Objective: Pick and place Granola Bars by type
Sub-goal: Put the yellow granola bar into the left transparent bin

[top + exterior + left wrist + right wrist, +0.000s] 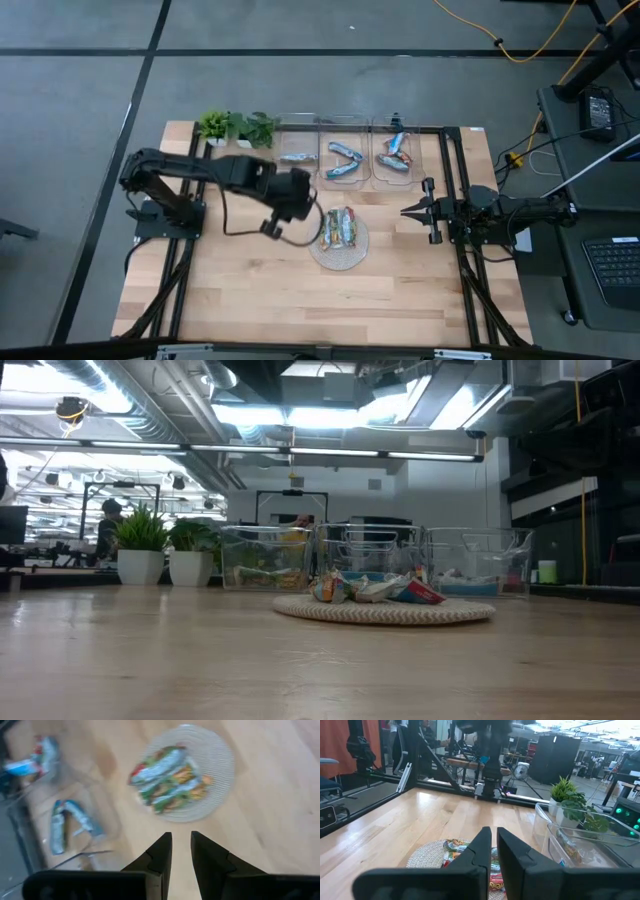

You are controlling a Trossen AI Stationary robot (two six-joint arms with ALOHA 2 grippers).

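Note:
Several granola bars (338, 229) in green, red and blue wrappers lie piled on a round woven plate (340, 258); they also show in the left wrist view (167, 777) and the low view (375, 590). More bars lie in three clear bins: one in the left bin (298, 157), a couple in the middle bin (344, 160), several in the right bin (394, 155). My left gripper (308, 210) (181, 840) hovers above the table just left of the plate, fingers a narrow gap apart, holding nothing. My right gripper (406, 212) (494, 834) waits shut to the right of the plate, pointing at it.
Two potted plants (237, 128) stand at the far left, beside the bins. The bins (370, 555) line the far edge behind the plate (385, 610). Bare wooden table (260, 290) stretches along the near side. My right gripper shows at the upper right in the low view.

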